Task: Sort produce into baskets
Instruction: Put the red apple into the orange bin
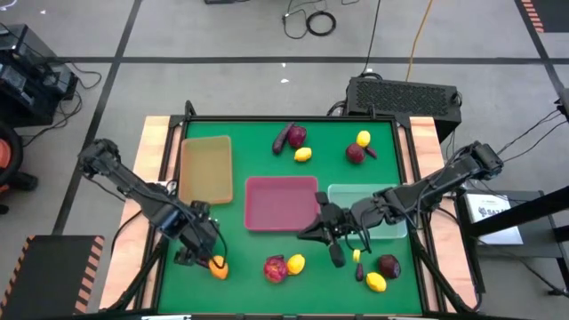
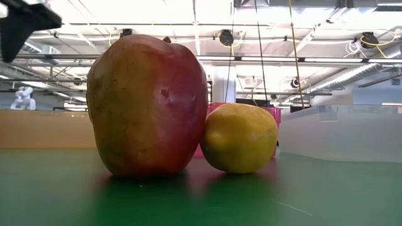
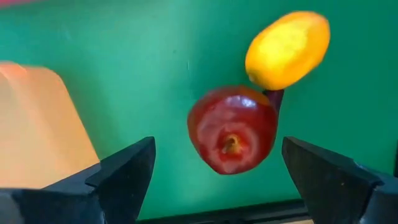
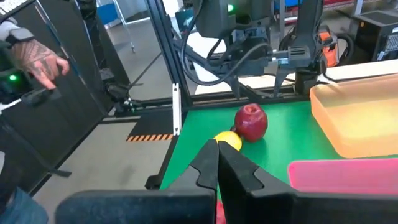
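Note:
My left gripper hangs open over the near left of the green table. In its wrist view a dark-red apple and a lemon lie on the mat ahead, seen in the gap between the fingers and touching neither. Another apple and lemon lie side by side near the front edge. My right gripper is shut and empty by the near right corner of the pink tray. The tan tray and the clear tray flank the pink one.
An orange piece lies beside my left gripper. An eggplant, a lemon and an apple lie near right. More apples, lemons and an eggplant lie at the far edge. A person's hand shows beyond the table.

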Robot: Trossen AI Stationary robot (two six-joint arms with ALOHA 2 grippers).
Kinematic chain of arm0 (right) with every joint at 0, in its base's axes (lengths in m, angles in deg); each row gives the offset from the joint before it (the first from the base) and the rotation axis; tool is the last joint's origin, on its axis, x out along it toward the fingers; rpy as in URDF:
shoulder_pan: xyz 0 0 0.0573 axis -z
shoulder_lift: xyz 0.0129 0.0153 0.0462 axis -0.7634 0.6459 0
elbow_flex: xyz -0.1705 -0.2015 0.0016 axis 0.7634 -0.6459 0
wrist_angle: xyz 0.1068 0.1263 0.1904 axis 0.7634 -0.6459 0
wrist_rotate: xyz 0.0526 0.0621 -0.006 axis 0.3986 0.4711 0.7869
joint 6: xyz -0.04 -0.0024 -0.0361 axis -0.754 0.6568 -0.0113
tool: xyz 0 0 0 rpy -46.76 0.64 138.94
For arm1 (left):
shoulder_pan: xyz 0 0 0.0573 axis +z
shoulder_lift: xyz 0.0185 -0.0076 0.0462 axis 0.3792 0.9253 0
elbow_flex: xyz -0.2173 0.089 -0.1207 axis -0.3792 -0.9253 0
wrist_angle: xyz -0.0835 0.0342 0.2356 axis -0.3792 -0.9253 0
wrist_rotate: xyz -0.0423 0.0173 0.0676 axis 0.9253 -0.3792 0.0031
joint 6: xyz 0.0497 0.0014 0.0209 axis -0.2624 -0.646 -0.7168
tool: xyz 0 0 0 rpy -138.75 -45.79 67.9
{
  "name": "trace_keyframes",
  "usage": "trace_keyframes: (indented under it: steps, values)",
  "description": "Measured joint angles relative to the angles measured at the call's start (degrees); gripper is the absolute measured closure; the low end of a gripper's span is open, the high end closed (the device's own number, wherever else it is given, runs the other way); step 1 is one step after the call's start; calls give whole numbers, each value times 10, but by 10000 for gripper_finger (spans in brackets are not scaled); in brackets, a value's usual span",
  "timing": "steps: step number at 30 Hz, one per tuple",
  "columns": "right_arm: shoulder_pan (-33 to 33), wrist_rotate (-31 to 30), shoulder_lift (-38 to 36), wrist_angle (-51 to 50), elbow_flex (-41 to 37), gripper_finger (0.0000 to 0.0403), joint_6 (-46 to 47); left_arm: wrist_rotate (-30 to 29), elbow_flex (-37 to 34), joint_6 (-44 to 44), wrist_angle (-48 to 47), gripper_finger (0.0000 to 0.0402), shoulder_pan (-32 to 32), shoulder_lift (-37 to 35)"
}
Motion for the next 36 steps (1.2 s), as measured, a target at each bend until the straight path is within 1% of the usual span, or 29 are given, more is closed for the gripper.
trace_keyframes:
  steps: [5,10,12,15,26,30,36]
  values:
    - [-7,0,0,-15,0,403,1,-3,-47,16,61,45,-33,0]
    - [-10,0,0,-15,0,403,1,-58,-75,73,62,45,-39,-1]
    - [-10,0,0,-15,0,403,1,-53,-85,71,78,45,-42,-2]
    - [-10,0,0,-15,0,403,1,-27,-95,57,107,45,-50,1]
    - [-10,0,0,-15,0,403,0,-41,-94,66,109,45,-58,0]
    - [-10,0,0,-15,0,403,1,-46,-94,140,104,45,-56,0]
    - [-10,0,0,-15,0,403,0,-43,-94,207,128,45,-56,0]
